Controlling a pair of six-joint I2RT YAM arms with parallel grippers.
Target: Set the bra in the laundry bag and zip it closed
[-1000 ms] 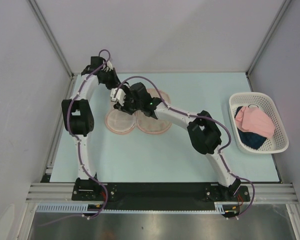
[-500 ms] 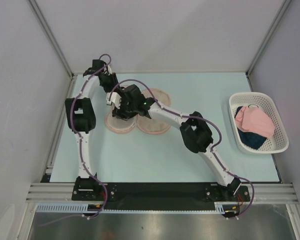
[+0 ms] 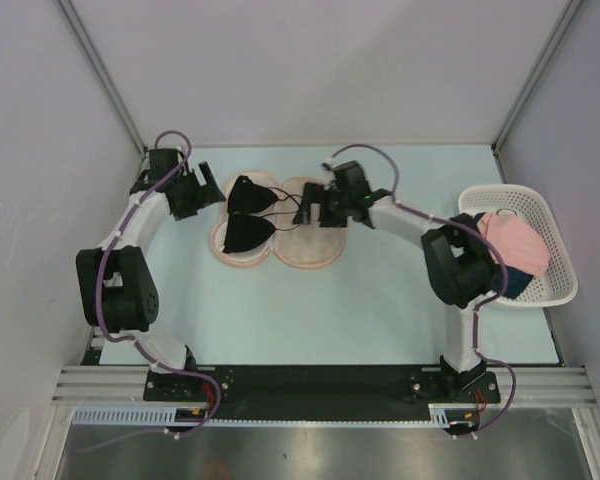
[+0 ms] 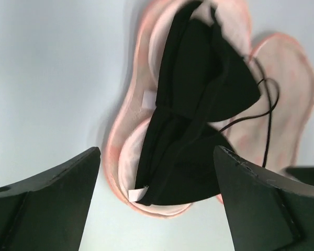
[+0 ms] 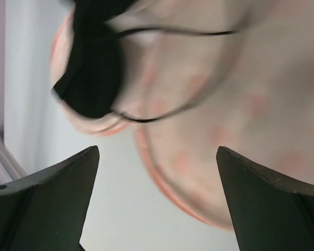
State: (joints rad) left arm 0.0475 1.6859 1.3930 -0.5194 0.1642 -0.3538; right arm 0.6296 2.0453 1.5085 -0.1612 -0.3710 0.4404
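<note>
Black against pale pink, the bra (image 3: pixel 248 215) lies bunched in the half of the laundry bag (image 3: pixel 310 262) nearer the left arm, both cups inside the open shell and one reaching right up to its rim. A thin strap (image 4: pixel 267 123) loops out of that half and trails across the fold onto the bag's other half, which lies flat and bare beside it, zip undone. The left gripper (image 3: pixel 204 196) hangs just off the bag's left side with its jaws spread wide and nothing between them; the right gripper (image 3: pixel 310 210) hovers over the bag's right half, jaws equally wide and empty. Well to the right of the bag, a white basket (image 3: pixel 560 265) holds a pink cloth (image 3: pixel 510 242) and plays no part.

The hazards lie in the closing. Folding the bare half over may trap the stray strap along the rim, where the zip would likely bite it and jam. The cup at the rim may bulge out and block the seam. The bag looks light and soft, so a pull on the zip with nothing pinning the fabric would probably drag the whole bag across the table (image 3: pixel 330 310).
</note>
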